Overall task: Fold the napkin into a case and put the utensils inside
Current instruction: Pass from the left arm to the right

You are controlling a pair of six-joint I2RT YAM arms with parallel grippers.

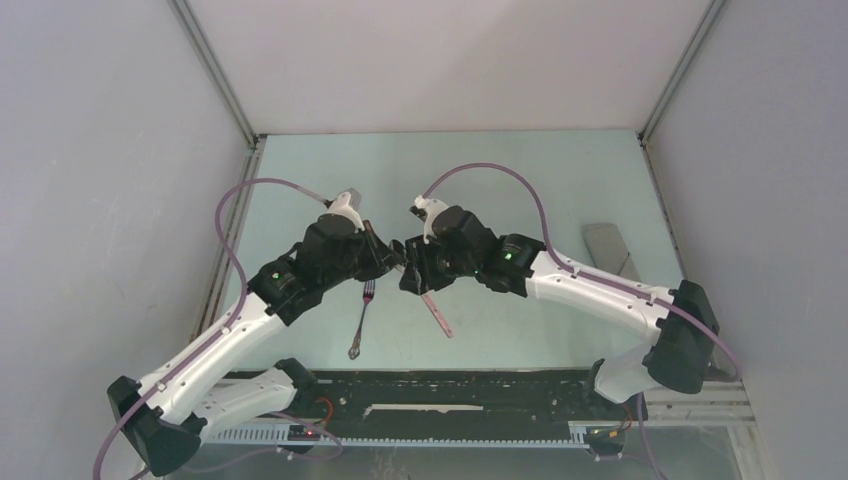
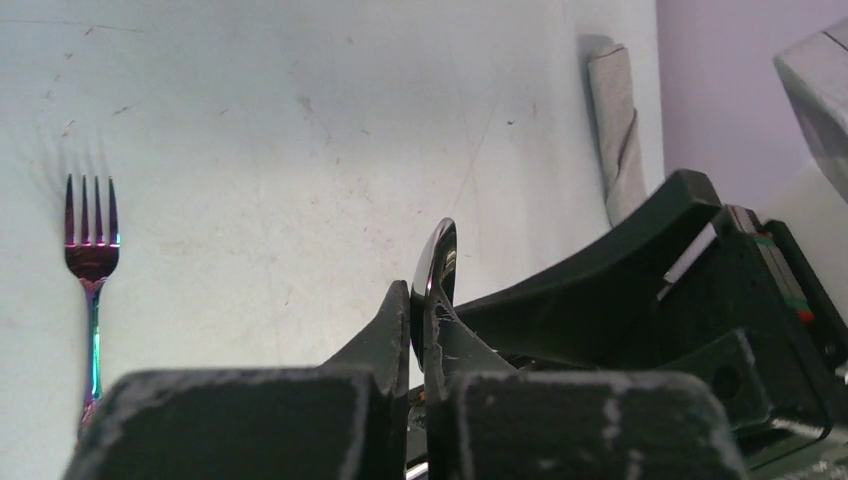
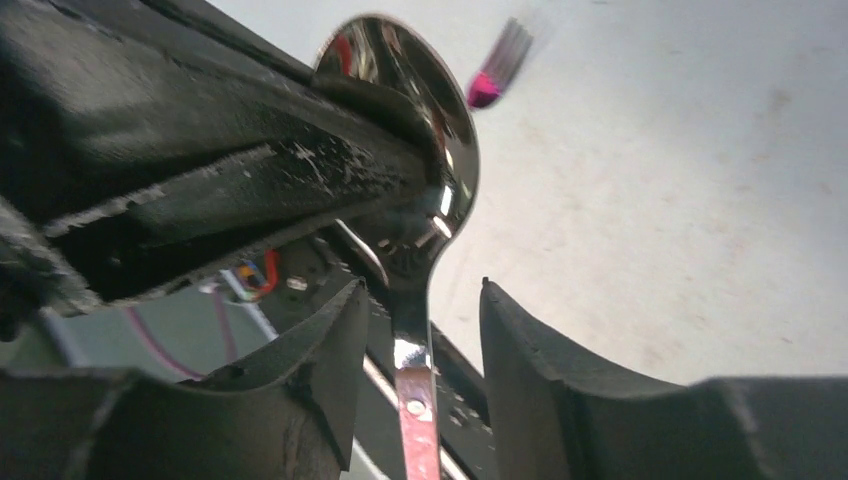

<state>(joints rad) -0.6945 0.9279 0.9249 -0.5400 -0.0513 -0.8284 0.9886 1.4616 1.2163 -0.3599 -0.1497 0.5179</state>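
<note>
The spoon (image 1: 437, 312) hangs above the table between the two arms, pinkish handle pointing toward the near edge. My left gripper (image 2: 420, 300) is shut on the edge of the spoon's shiny bowl (image 2: 440, 262). My right gripper (image 3: 422, 290) is open; the spoon's neck and handle (image 3: 415, 400) pass between its fingers with a gap on each side. The fork (image 1: 362, 320) lies flat on the table under the left arm, tines away from the bases, also seen as the fork (image 2: 92, 260). The napkin, folded into a narrow grey case (image 1: 610, 250), lies at the right side of the table.
Grey enclosure walls stand on the left, right and back. A black rail (image 1: 450, 395) runs along the near edge between the arm bases. Both grippers meet close together at mid-table, with the left gripper's fingers (image 3: 250, 170) filling the right wrist view's upper left.
</note>
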